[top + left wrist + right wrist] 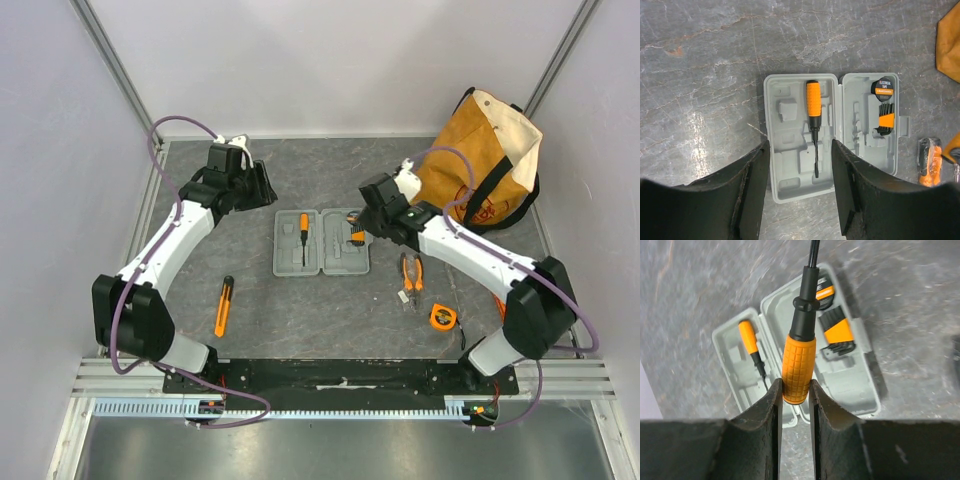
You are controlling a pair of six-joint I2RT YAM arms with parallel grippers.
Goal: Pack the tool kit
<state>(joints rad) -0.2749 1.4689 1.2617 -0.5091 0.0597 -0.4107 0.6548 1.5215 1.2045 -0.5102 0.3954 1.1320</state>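
I see a plain grey case (321, 242) on a dark grey table (300, 320) veined with pale marble streaks. The screwdriver (813, 112) in it has an orange handle and a black shaft. The second screwdriver (799, 367) has an orange handle moulded in a square grid and a black collar. The knife (224, 305) is orange and black. The bag (470, 170) is mustard-tan and cream with black straps, possibly with a red print.
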